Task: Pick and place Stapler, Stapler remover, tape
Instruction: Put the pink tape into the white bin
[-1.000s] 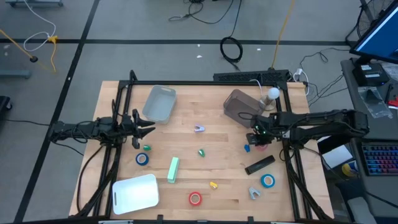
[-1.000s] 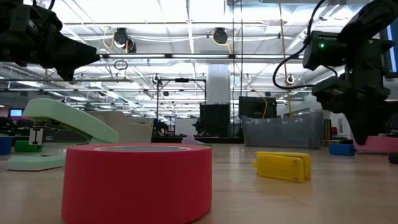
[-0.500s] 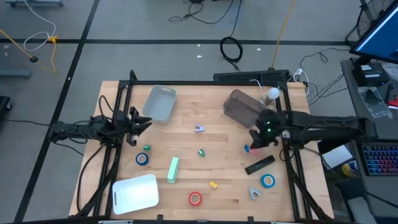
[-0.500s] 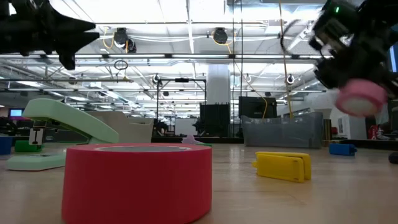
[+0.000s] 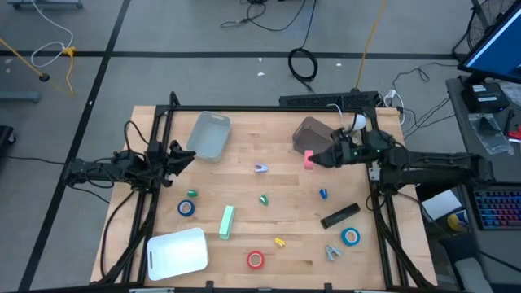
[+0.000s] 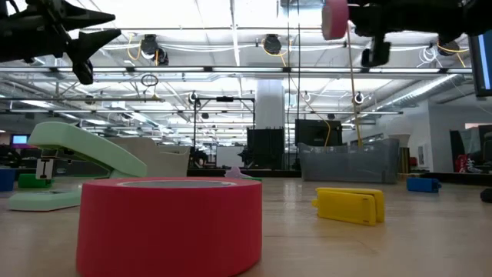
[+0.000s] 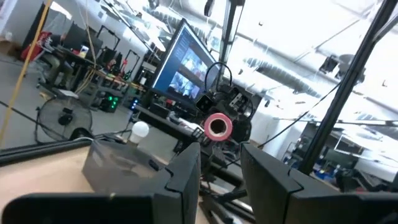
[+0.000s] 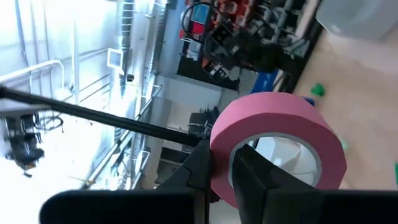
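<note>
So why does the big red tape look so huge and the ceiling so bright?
Low view: the red tape sits right by the lens, so it looms; ceiling lights glare white. Right wrist view: the pink tape in the right pincer fills the picture.

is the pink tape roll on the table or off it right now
Off it. The right gripper holds the pink tape roll in the air, high above the table in the low view.

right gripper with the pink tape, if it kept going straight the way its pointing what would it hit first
The right gripper, shut on the pink tape roll, points across the table toward the left arm. Nothing sits at its raised height; the left gripper would probably be first, though depth is unclear.
</note>
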Tool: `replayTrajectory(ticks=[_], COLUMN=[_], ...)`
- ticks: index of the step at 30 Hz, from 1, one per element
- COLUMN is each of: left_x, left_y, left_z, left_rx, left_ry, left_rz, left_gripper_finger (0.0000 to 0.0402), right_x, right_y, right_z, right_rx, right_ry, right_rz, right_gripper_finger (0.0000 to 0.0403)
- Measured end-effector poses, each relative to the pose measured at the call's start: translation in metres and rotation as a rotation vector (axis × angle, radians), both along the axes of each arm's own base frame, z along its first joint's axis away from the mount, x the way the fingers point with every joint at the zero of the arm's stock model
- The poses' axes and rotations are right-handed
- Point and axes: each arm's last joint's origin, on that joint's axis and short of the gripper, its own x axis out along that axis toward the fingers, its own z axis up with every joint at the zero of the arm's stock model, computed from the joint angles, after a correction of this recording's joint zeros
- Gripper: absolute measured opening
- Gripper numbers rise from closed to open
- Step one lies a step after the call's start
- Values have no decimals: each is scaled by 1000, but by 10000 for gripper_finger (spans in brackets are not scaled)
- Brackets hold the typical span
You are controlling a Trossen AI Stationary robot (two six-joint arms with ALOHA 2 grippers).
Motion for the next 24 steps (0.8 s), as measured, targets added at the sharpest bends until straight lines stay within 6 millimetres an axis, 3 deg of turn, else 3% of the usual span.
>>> replayTrajectory(ticks=[11, 19, 24], left_x=[0, 11, 20], left_y=[0, 0, 0], left_z=[0, -7, -8], left_rx=[-4, 4, 49], left_ry=[-5, 105, 142], left_rz=[0, 27, 41], left_gripper_finger=[120, 120, 120], right_x=[42, 63, 84], right_y=[-6, -4, -5], right_z=[-6, -28, -18], right_rx=[-96, -53, -85], right_ry=[-248, -211, -237], right_rz=[34, 64, 69], right_gripper_finger=[30, 30, 32])
